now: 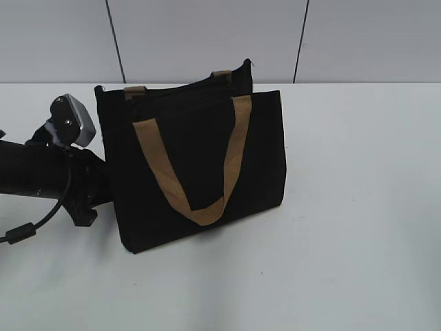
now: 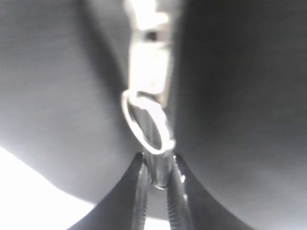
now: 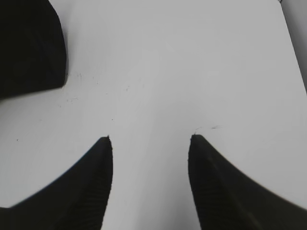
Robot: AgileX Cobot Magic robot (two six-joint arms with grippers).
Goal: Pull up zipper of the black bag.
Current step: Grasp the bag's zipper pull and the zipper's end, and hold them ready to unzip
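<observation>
The black bag [image 1: 200, 165] stands upright on the white table with a tan loop handle [image 1: 196, 162] hanging on its front. In the left wrist view the zipper's shiny silver pull tab [image 2: 146, 120] hangs between black fabric walls, very close and blurred. My left gripper [image 2: 158, 165] is shut on the lower end of the pull tab. In the exterior view the left arm [image 1: 48, 165] sits against the bag's left end, and its fingers are hidden there. My right gripper [image 3: 149, 141] is open and empty over bare table, with the bag's corner [image 3: 29, 45] at its upper left.
The white table [image 1: 344, 241] stretches to the right of and in front of the bag. A grey panelled wall [image 1: 207, 34] runs behind it. A black cable [image 1: 34, 224] loops below the left arm.
</observation>
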